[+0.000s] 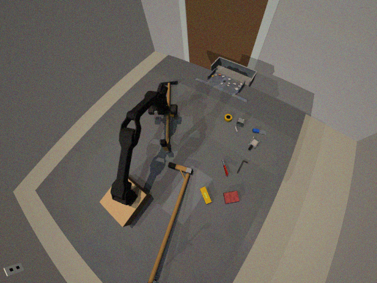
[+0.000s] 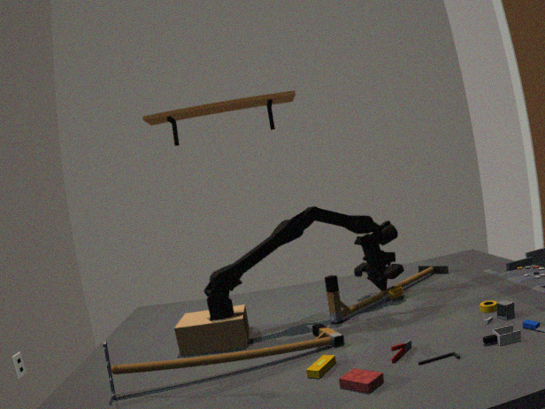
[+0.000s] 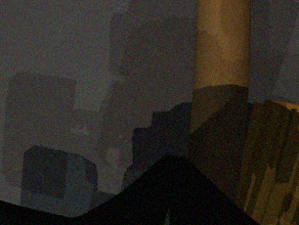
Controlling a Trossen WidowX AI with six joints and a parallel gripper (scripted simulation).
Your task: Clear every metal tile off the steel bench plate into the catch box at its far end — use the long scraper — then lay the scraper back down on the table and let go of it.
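Several small tiles lie on the steel plate. The catch box stands at its far end. One long wooden-shafted tool with a short black head lies at the left; a second, with a wide thin metal bar, lies nearer. I cannot tell for certain which is the scraper. My gripper is shut and empty, pointing down close over the first tool's shaft. Whether it touches is hidden.
A yellow object sits right beside the shaft near my fingertips. The first tool's block handle stands upright. A yellow ring, grey block, red pliers, yellow box and red block lie right.
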